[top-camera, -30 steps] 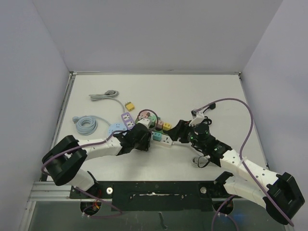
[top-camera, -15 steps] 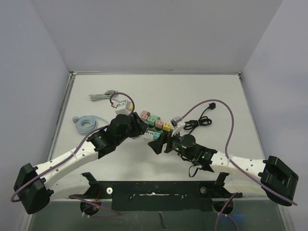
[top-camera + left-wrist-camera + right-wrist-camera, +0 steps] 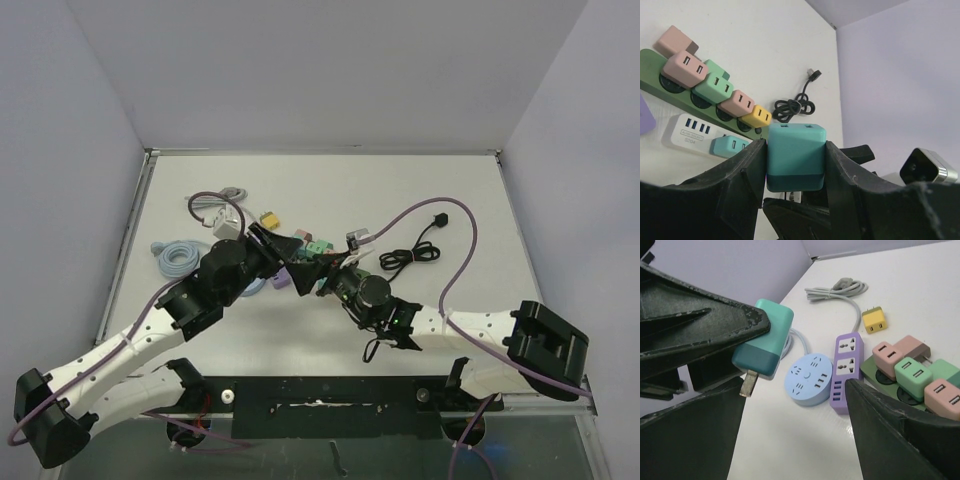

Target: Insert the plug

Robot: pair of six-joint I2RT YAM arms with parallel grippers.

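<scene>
Up off the bench (image 3: 755, 45), right between the two wrists, is where the teal plug (image 3: 796, 152) sits at the moment. The left jaws are clamped on its two sides, body pinched flat. From the right wrist view you can see a brass prong (image 3: 746, 384) poking out of the bottom, pointing down and free of any socket. The right jaws are spread wide with nothing in them, parked just beside the plug and looking straight at it.

So I'd say we're at the handover step: plug is grabbed, nothing is inserted yet.

Free sockets below seem to be on the purple strip (image 3: 846, 367) and the round blue one (image 3: 807, 378). The green strip (image 3: 670, 85) is mostly filled with pink, mint and yellow adapters, and the white strip (image 3: 690, 135) already has a small teal one in it. I can't tell which outlet is the target.

Next move, I reckon: close the right jaws on the plug, let go with the left, square the prongs to the slots, then push straight in. The right jaws probably need to take the plug from the left ones.
</scene>
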